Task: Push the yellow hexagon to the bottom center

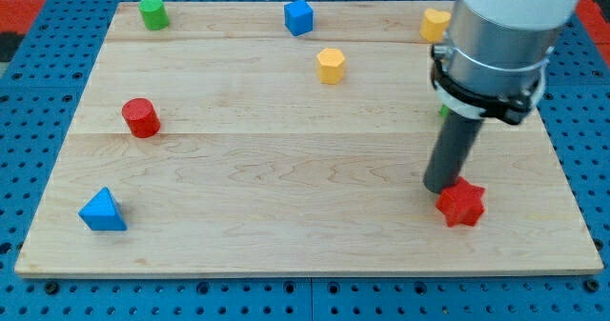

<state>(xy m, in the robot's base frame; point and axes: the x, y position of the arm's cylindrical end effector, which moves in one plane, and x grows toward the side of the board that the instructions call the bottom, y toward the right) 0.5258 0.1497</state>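
Note:
The yellow hexagon (331, 65) stands on the wooden board (286, 169) in the upper middle, a little right of centre. My tip (440, 187) is at the view's right, touching the upper left side of a red star block (461, 203). The tip is far below and right of the yellow hexagon. The arm's grey body (500, 35) covers the board's upper right part.
A second yellow block (436, 23) sits at the top right beside the arm. A blue cube (298, 17) is at top centre, a green cylinder (152, 12) top left, a red cylinder (141, 117) mid left, a blue triangle (102, 211) bottom left. A green sliver (442, 110) shows behind the rod.

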